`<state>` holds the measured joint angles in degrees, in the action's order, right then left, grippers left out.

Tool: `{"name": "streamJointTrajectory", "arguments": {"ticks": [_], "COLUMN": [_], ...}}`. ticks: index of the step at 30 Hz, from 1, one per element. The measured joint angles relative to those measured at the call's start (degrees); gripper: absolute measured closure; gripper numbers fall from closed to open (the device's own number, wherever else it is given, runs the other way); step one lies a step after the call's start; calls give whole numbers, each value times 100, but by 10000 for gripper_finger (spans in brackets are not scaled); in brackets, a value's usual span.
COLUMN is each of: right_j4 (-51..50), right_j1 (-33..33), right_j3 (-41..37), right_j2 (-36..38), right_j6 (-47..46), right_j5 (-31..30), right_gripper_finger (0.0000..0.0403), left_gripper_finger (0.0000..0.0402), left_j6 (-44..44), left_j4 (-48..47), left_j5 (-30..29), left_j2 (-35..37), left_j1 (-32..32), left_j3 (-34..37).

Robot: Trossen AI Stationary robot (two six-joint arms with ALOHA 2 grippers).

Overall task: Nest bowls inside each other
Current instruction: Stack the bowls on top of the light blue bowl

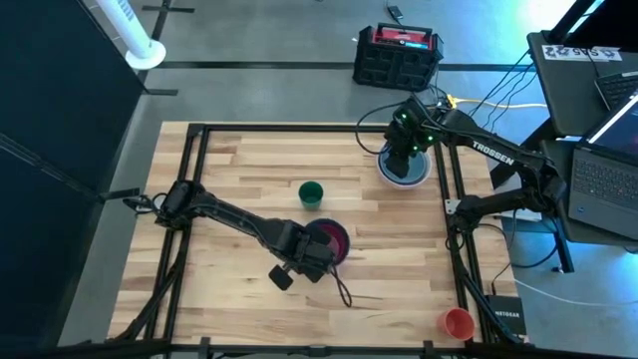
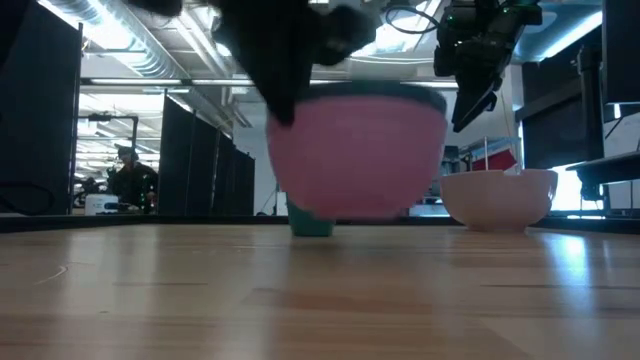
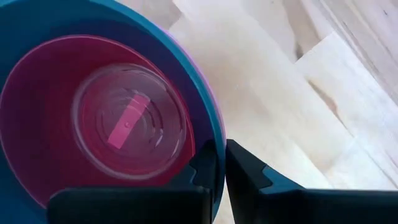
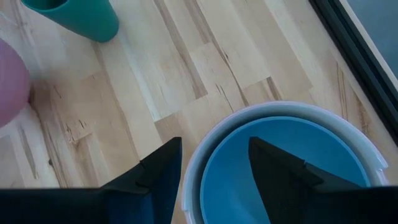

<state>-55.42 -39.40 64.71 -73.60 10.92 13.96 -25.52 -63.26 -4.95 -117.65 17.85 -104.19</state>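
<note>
The pink stack (image 1: pixel 332 239) sits near the middle of the table (image 1: pixel 239 170), a little toward the front edge: a pale pink bowl (image 2: pixel 355 160) on the outside, a teal-rimmed one inside it and a hot pink bowl (image 3: pixel 56 118) nested deepest. The left gripper (image 3: pixel 221 171) is pinched tight on this stack's rim, one finger inside the wall and one outside, as the left wrist view shows. In the low view the stack looks to hang just off the wood, though that is hard to confirm.

A small teal cup-like bowl (image 1: pixel 311 193) stands just behind the stack, toward the table's centre. Near the back right corner the blue bowl (image 4: pixel 280 168) rests inside the white bowl (image 4: pixel 193 162), and the right gripper (image 4: pixel 211 168) hovers over their rim with its fingers partly open, holding nothing.

The step in hand seems to be carrying the pink stack to join another bowl. A rim pinch lets a stack tilt, so the lift should be slow and level, clear the teal one's lip, and centre over the target before release. An orange cup (image 1: pixel 458 322) stands at the front right corner.
</note>
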Motion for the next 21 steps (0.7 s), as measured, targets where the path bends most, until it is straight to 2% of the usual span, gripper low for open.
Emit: {"name": "streamJointTrajectory", "arguments": {"ticks": [5, 18, 21], "right_j4": [66, 357, 261], "right_j1": [1, 2, 2], "right_j3": [0, 370, 725], "right_j2": [16, 1122, 1355], "right_j6": [2, -197, -310], "right_j5": [-6, -3, -3], "right_gripper_finger": [228, 228, 228], "left_gripper_finger": [395, 395, 395], "left_j6": [-1, -463, -625], "left_j4": [-591, -1253, -1529], "left_j5": [-8, -152, -206], "left_j2": [2, -98, -364], "left_j1": [-265, -944, -1102], "left_j3": [-540, -1864, -2237]}}
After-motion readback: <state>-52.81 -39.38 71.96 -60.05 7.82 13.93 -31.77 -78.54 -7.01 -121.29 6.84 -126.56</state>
